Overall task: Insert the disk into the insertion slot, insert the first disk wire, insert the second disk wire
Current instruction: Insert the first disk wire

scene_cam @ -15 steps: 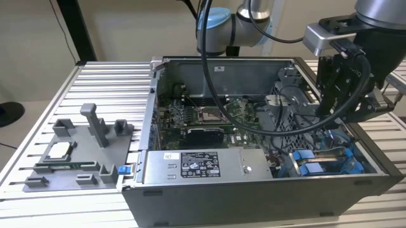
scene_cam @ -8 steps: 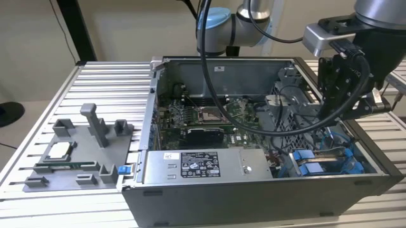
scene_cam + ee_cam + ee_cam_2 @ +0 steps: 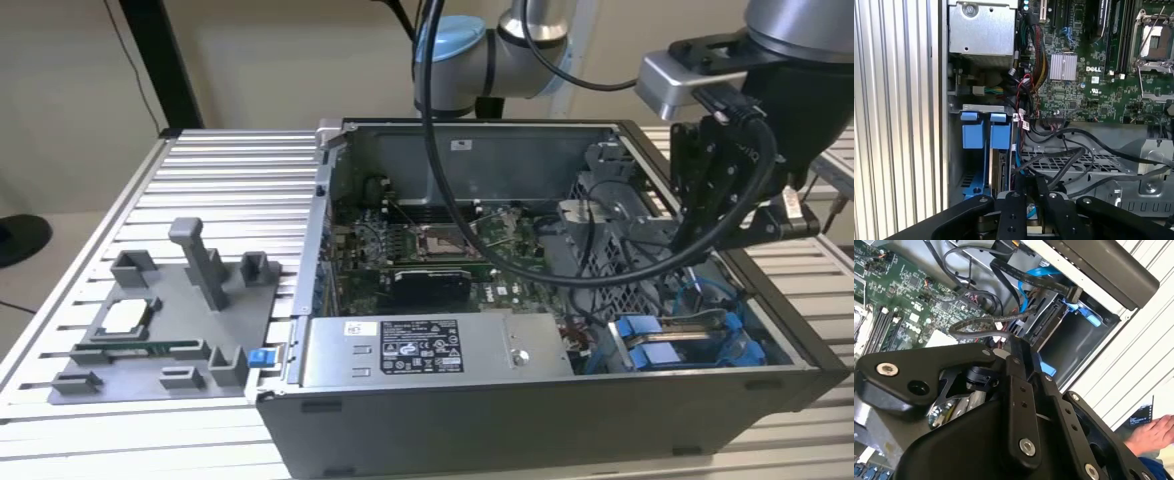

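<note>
Exterior view: black gripper (image 3: 701,235) hangs over the grey perforated-metal insertion slot with blue rails (image 3: 727,345), in the near corner of the open grey computer case (image 3: 534,430) on the exterior view's right. Silver-grey, blue-framed disk (image 3: 1000,132) sits inside that slot; claw opening cannot be told.

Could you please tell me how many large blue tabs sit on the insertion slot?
2. In the first wrist view, the first blue tab is nearer the case wall, the second blue tab right beside it. Others may be hidden in the insertion slot.
</note>
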Robot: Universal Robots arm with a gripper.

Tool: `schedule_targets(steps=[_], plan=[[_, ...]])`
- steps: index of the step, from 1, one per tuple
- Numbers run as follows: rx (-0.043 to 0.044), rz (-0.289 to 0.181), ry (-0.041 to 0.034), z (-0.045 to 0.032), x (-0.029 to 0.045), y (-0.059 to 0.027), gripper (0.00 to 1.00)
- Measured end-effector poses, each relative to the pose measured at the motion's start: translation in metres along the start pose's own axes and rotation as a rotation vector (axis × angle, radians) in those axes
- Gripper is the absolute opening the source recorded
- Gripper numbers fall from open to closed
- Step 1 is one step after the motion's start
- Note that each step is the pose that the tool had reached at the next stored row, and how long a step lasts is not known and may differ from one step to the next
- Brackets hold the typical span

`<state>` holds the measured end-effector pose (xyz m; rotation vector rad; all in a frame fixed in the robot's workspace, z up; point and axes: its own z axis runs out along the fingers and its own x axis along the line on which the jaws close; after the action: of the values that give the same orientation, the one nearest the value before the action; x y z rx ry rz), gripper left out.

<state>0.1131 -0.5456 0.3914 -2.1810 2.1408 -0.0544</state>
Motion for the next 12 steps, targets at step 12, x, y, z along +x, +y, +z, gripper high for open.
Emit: schedule_targets(steps=[12], plan=[[0.0, 0.0, 0.0, 0.0083, 0.0077, -0.0013, 0.0]])
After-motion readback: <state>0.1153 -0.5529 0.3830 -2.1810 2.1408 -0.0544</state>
